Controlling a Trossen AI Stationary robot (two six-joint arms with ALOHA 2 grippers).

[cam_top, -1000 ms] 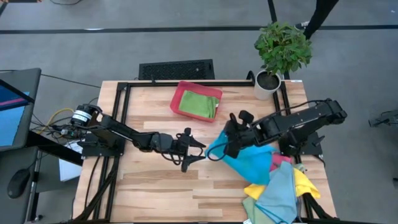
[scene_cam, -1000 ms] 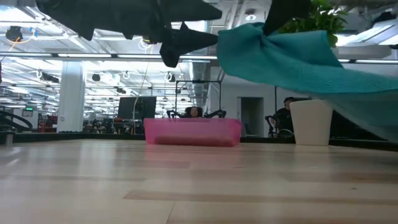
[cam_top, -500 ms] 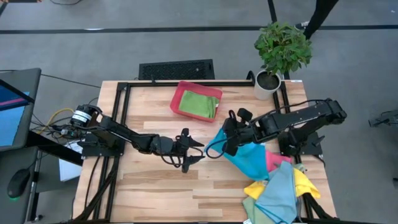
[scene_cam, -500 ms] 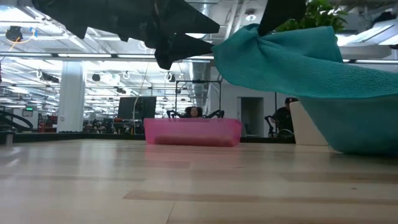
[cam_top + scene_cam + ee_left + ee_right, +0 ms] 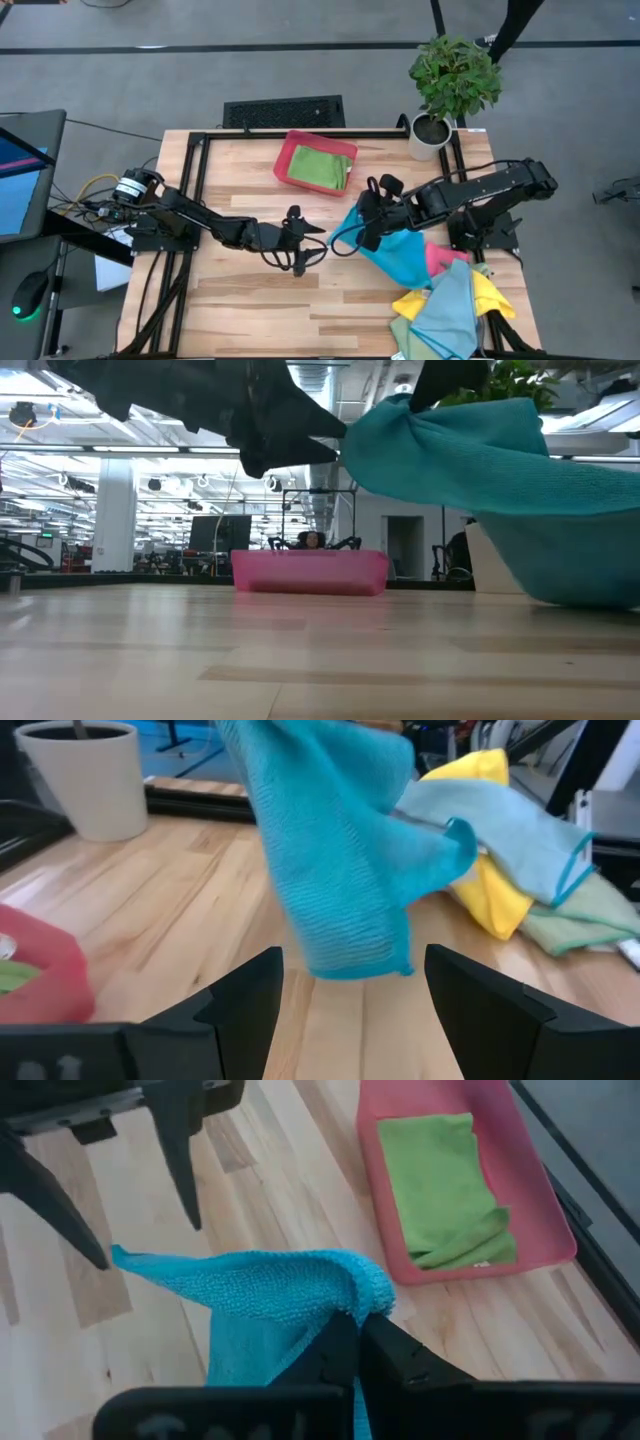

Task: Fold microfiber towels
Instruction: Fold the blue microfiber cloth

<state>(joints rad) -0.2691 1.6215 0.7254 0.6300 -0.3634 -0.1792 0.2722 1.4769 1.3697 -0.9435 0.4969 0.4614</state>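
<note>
Right pincer (image 5: 357, 238): clenched on a bunched edge of the teal towel (image 5: 400, 255), held above the worktop (image 5: 250, 300) near its middle.
Teal towel: hangs from that grip, trailing down toward the towel pile (image 5: 445, 310) at the worktop's right front corner.
Left pincer (image 5: 312, 250): released, fingers spread, just beside the towel's free corner, not touching it.
Green towel (image 5: 320, 168): folded, lying in the red tray (image 5: 289, 150) at the far edge.
Potted plant (image 5: 450, 85): far right corner.
</note>
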